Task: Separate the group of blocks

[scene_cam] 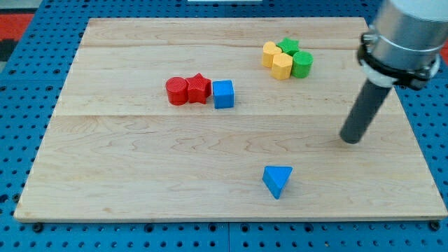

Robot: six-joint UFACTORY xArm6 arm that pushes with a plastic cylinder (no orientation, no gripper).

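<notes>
A tight group of blocks sits at the view's upper right: a yellow block point(270, 53), a green star-shaped block point(287, 47), a second yellow block point(282, 67) and a green cylinder point(302, 64), all touching. A second cluster sits left of centre: a red cylinder point(177, 91), a red star block point(199, 88) and a blue cube point(223, 94), side by side. A blue triangular block point(278, 180) lies alone near the view's bottom. My tip point(351, 138) is moving across the board, to the right of and below the yellow-green group, well apart from every block.
The blocks lie on a light wooden board point(140, 175) set on a blue perforated table point(21, 105). The arm's grey body point(406, 35) hangs over the board's upper right corner.
</notes>
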